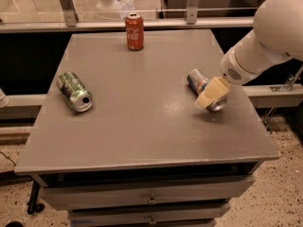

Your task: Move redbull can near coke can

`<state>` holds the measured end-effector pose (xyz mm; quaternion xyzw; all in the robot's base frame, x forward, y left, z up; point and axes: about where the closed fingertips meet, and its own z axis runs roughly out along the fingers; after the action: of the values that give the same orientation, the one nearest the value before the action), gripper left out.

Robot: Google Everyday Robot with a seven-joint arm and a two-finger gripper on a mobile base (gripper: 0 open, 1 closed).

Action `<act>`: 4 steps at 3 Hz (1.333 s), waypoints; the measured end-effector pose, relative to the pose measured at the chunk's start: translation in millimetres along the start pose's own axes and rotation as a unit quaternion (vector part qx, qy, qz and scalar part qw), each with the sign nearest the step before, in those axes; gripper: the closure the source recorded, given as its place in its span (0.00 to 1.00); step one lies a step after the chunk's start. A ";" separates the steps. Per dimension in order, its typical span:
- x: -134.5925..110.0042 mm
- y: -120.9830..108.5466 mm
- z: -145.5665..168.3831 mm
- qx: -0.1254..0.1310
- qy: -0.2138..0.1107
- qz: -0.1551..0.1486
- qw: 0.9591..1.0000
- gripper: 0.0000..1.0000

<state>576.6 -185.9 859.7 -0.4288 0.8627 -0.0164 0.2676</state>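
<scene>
Three cans on the grey table: upright coke can near the far edge, about mid-width; green can on its side at the left; redbull can on its side toward the right edge, well apart from the coke can, one silver end turned toward the near right. Gripper down at that nearer end of the redbull can, cream-coloured end overlapping the can body, white arm reaching in from the right. Cannot tell how wide open or closed, nor whether gripping the can or merely resting against it. Judging by the layout, grasp stage, with the carry toward the coke can not yet begun. To do it well: straddle the can across its narrow width, not along its length, and centre on the body rather than the end, guarding against a roll under an off-centre squeeze. Close gently yet fully before lifting; thin metal, easily dented, and a slick wall, prone to slipping. Check for a firm hold by raising only slightly at first. Lift clear of the tabletop, then travel diagonally toward the far left. Stop short of the coke can and set down just beside it without a knock, mindful of an upright can's readiness to tip. Keep well away from the green can.
</scene>
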 end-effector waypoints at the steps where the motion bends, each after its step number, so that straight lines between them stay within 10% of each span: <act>1: 0.3 7.1 11.5 -0.008 0.009 0.018 1.000 0.18; 4: -0.4 15.6 15.5 -0.019 0.012 0.034 0.999 0.88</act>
<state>572.8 -172.6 842.6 -0.4038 0.8801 0.0036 0.2497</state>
